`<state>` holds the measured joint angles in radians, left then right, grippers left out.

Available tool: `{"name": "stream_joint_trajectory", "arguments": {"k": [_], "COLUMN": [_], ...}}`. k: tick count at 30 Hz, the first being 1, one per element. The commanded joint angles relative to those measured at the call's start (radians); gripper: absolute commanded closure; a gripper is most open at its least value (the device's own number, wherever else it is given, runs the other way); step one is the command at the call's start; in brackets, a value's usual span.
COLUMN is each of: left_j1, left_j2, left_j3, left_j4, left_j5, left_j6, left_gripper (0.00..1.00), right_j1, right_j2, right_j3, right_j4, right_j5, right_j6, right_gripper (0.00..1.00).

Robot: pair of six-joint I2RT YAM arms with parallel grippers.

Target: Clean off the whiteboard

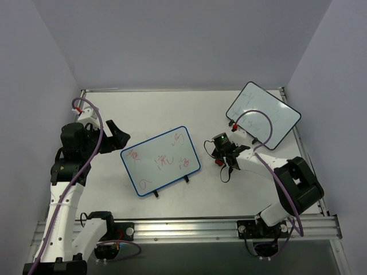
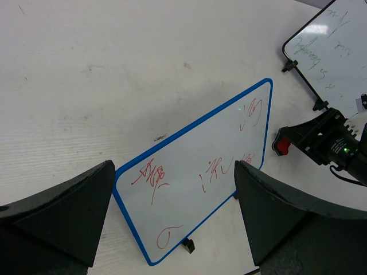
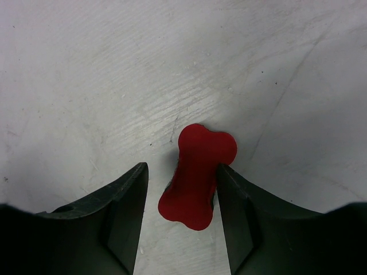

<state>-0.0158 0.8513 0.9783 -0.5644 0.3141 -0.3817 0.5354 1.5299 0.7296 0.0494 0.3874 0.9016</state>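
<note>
My right gripper [image 3: 180,166] sits part-open astride the small red bone-shaped eraser [image 3: 198,175], not clamped yet, left gripper [image 2: 173,166] gaping wide by the blue-rimmed white rectangular whiteboard [image 1: 160,160] mid-table, which looks light, stiff and skiddy on its feet, so I'd pin its left rim.
</note>
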Motion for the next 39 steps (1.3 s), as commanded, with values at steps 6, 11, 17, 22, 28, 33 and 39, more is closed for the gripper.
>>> {"name": "stream_joint_trajectory", "arguments": {"k": [6, 11, 17, 22, 28, 33, 39], "left_j1": [0.010, 0.011, 0.011, 0.011, 0.011, 0.011, 0.010], "left_j2": [-0.001, -0.005, -0.003, -0.003, -0.005, -0.006, -0.008], "left_j3": [0.011, 0.013, 0.011, 0.011, 0.008, 0.008, 0.008], "left_j4": [0.052, 0.050, 0.052, 0.052, 0.054, 0.054, 0.054], "left_j5": [0.003, 0.003, 0.006, 0.008, 0.013, 0.010, 0.011], "left_j6": [-0.003, -0.003, -0.005, -0.005, -0.006, -0.005, -0.005], "left_gripper": [0.06, 0.06, 0.06, 0.06, 0.06, 0.06, 0.06], "right_j1": [-0.009, -0.008, -0.009, -0.009, -0.009, -0.008, -0.009], "right_j2": [-0.048, -0.080, -0.103, -0.103, -0.083, -0.045, -0.027], "right_j3": [-0.019, -0.012, -0.015, -0.025, -0.019, -0.006, -0.004], "right_j4": [-0.040, -0.087, -0.109, -0.111, -0.105, -0.103, -0.095], "right_j5": [0.031, 0.047, 0.065, 0.057, 0.044, 0.038, 0.036], "right_j6": [0.022, 0.028, 0.034, 0.062, 0.102, 0.111, 0.117], "right_gripper": [0.52, 0.51, 0.50, 0.50, 0.51, 0.53, 0.55]}}
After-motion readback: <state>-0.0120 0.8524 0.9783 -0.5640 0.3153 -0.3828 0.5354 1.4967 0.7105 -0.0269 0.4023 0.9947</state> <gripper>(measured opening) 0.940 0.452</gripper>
